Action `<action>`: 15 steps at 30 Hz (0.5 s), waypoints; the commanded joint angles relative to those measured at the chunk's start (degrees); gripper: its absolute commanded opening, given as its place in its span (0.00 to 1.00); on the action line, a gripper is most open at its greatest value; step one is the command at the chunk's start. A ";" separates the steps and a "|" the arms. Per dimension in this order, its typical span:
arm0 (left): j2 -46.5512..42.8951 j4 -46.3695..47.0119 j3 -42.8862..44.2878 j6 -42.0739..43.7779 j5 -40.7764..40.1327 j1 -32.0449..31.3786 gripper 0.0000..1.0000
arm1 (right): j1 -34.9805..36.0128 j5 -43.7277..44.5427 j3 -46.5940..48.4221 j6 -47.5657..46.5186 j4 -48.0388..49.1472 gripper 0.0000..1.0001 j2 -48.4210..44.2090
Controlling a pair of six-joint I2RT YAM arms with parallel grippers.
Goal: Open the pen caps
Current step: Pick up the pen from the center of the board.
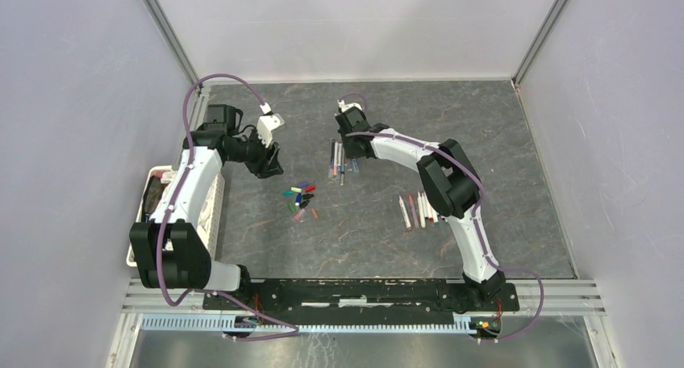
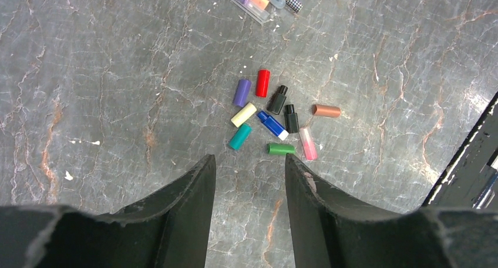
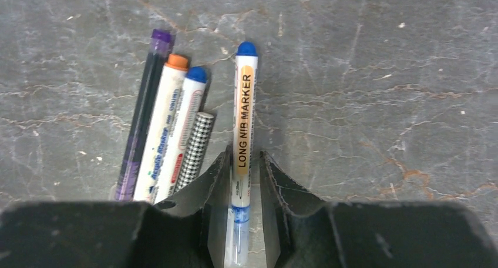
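Several loose pen caps [image 1: 300,198] in red, purple, yellow, teal, blue, green, black, pink and brown lie in a cluster [image 2: 272,124] mid-table. My left gripper [image 2: 249,157] hovers open just short of them, nothing between its fingers; the green cap [image 2: 281,148] is nearest. My right gripper [image 3: 244,153] is low over a group of pens [image 1: 339,165]. Its jaws straddle a white "LONG NIB MARKER" [image 3: 244,109] with a blue end and a clear cap. The left finger touches the marker; a slim gap remains on the right.
Purple, orange-tipped, blue-tipped and checkered pens [image 3: 170,127] lie just left of the right gripper. More pens [image 1: 415,211] lie at the right near the right arm. A white basket [image 1: 214,215] stands at the left edge. Walls enclose the table on three sides.
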 commanded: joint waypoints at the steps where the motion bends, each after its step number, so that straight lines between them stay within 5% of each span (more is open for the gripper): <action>1: -1.85 -0.73 -0.27 -1.11 1.76 0.25 0.54 | -1.19 1.41 0.98 0.49 -0.63 0.29 0.71; 5: -1.86 -1.38 0.02 -1.15 2.74 0.25 0.58 | -1.47 0.73 1.51 0.75 -1.17 0.28 1.41; 8: -1.92 -2.68 0.86 -1.50 5.14 0.25 0.68 | -1.89 -0.61 0.96 2.17 -1.31 0.12 -0.01; 9: -1.94 -2.81 1.18 -2.04 5.64 0.25 0.83 | -2.09 -1.23 -0.16 2.88 -0.55 0.05 -1.25; 15: -2.30 -2.78 4.47 -7.43 11.09 0.25 1.00 | -2.34 -7.67 -14.79 8.56 13.42 0.00 -18.75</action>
